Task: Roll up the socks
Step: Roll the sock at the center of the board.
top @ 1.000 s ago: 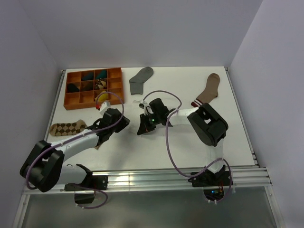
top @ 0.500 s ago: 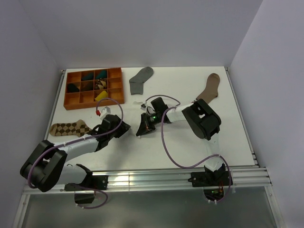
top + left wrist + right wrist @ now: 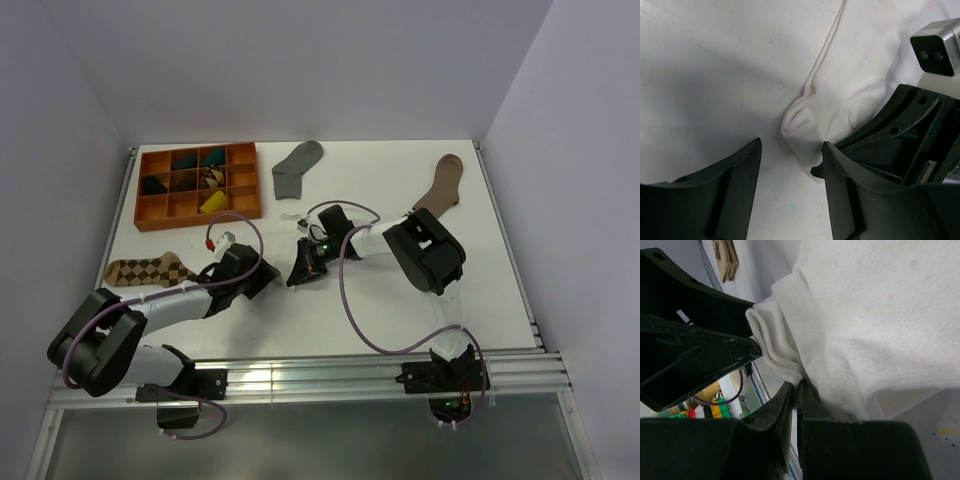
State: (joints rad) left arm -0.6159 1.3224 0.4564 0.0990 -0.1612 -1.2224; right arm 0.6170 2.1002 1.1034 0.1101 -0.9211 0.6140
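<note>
Plain white fabric sock (image 3: 837, 95) is pinched at its bunched end by right gripper (image 3: 796, 386), jaws closed | left gripper (image 3: 791, 150) is held parted (nothing gripped)

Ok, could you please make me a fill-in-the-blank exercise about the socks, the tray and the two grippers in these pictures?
1. The right gripper is shut on a plain fabric sock whose colour is ___.
2. The left gripper, close to that sock, has its jaws ___.
3. In the top view, the plain grey fabric sock lies to the ___ of the orange compartmented plastic tray.

Missing words: white; open; right.
</note>
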